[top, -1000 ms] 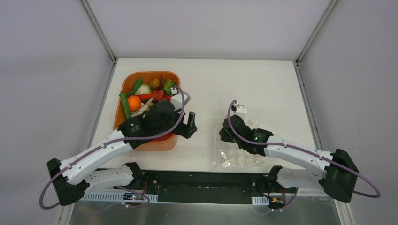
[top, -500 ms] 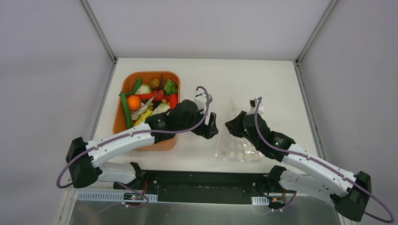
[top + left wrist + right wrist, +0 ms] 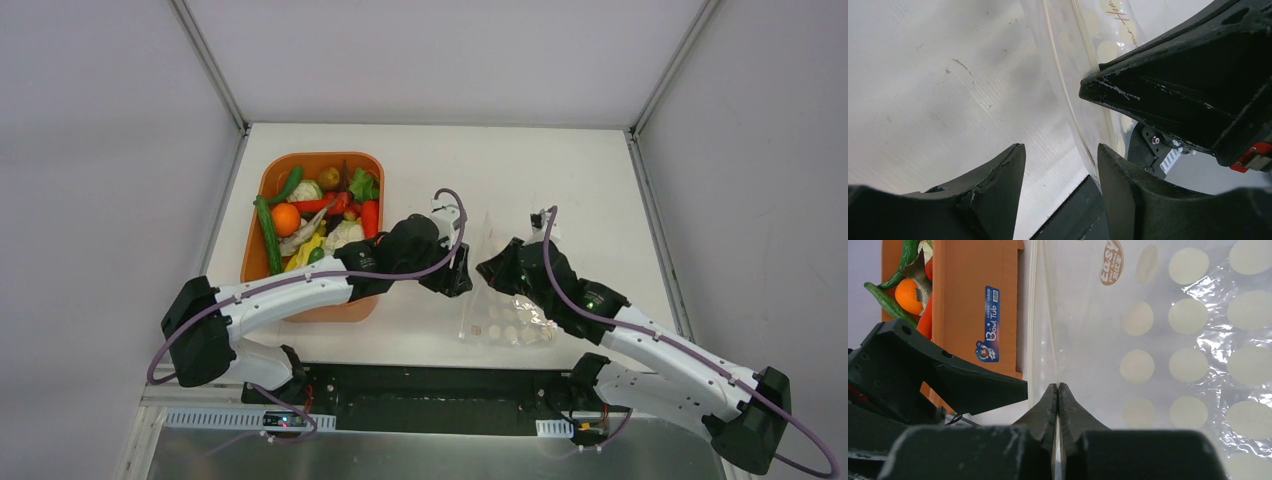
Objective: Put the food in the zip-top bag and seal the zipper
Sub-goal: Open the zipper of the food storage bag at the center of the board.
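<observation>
The zip-top bag (image 3: 507,322) droops near the front edge of the bench (image 3: 560,170), right of centre, its mouth raised off the surface. I judge the film light, limp and slick, so the stiffer zipper (image 3: 1050,330) strip is the place to hold it. My right claw (image 3: 1058,388) is clenched on that strip. My left claw (image 3: 1058,152) is released, fingers apart just beside the same lip. The food (image 3: 300,222) sits in the orange tub (image 3: 318,156) toward the left edge.
</observation>
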You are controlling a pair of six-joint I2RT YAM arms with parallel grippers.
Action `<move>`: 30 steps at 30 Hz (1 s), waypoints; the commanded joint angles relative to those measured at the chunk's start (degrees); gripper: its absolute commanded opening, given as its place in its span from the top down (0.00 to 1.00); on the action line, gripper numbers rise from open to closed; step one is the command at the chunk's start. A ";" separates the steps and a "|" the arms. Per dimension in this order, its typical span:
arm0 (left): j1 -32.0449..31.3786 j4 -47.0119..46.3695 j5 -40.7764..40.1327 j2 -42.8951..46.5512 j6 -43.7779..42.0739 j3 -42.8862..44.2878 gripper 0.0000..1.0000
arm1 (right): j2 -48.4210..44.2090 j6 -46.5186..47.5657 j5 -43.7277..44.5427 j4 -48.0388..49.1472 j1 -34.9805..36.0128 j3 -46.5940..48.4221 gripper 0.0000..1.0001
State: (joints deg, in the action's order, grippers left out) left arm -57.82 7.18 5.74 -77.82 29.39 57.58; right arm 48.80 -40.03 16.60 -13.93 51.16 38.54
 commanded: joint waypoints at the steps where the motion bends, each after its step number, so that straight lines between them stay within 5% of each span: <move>1: -0.63 -2.12 0.55 -1.28 0.72 1.42 0.46 | -0.30 -0.77 -0.98 0.76 -0.43 1.03 1.00; 7: -0.64 -1.44 0.23 -3.29 1.18 2.58 0.55 | 0.22 -0.65 -1.34 0.67 -0.50 1.84 1.00; 15: -0.63 -1.46 -1.62 -2.25 1.93 1.71 1.00 | 1.75 -0.29 0.32 -2.29 -0.58 3.67 0.95; 19: -0.76 0.48 -2.84 -2.31 1.90 3.67 1.00 | 3.66 0.34 0.20 -6.14 -0.55 5.97 0.91; 25: -1.87 3.56 -6.93 -2.55 1.99 6.89 1.00 | 3.31 0.19 -1.04 -6.23 -0.54 6.50 0.64; 30: -2.12 3.92 -9.05 -2.26 2.43 7.18 1.00 | 4.48 -0.04 -1.90 -5.71 -0.52 7.41 0.65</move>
State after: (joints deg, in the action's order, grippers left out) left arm -59.40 10.02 -0.05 -81.28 30.85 62.89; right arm 52.66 -39.88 15.53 -20.01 50.81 42.61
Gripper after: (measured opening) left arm 0.010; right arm 0.359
